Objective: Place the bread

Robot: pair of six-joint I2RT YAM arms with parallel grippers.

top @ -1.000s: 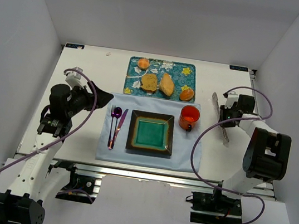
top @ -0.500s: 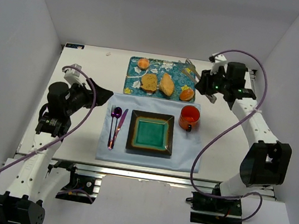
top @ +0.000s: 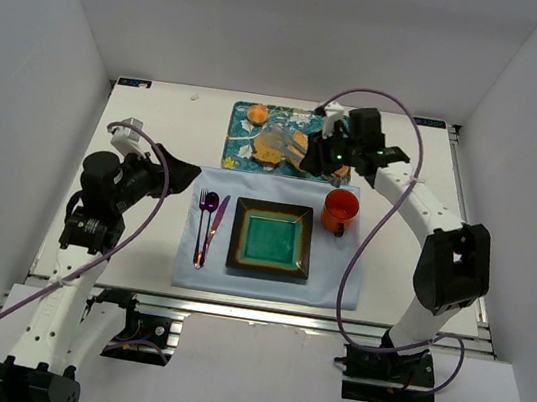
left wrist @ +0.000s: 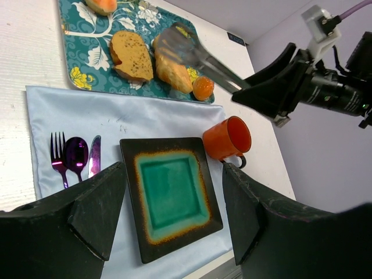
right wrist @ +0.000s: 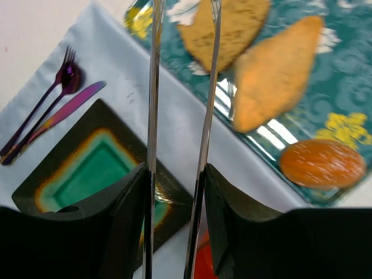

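Black fingers of the left claw [left wrist: 173, 192] stand wide apart with nothing between them at the lower left of the overhead view, probably held clear so the other arm has room to work. Just beyond, a pale blue cloth [top: 339, 272] carries a place setting. The cutlery [top: 207, 220] is on its left, a square green plate [top: 237, 237] in the middle, and an orange mug [top: 340, 210] at the plate's upper right. The plate lies bare, which suggests it is the spot meant for the bread.

Farther back, a patterned teal tray [top: 286, 118] holds the bread [left wrist: 131, 55] beside a long roll [left wrist: 171, 67] and small orange buns [left wrist: 203, 87]. The right claw [right wrist: 174, 174] reaches over the tray's right end, clamped on a pair of steel tongs [right wrist: 152, 104]. Long thin blades presumably lift a flat slice more easily than stubby fingers would.

In the right wrist view the bread sits at the top centre, ahead of the claw. One blade crosses over it and the other runs just left of its edge. The tips run off the frame, so I cannot tell whether they touch it.
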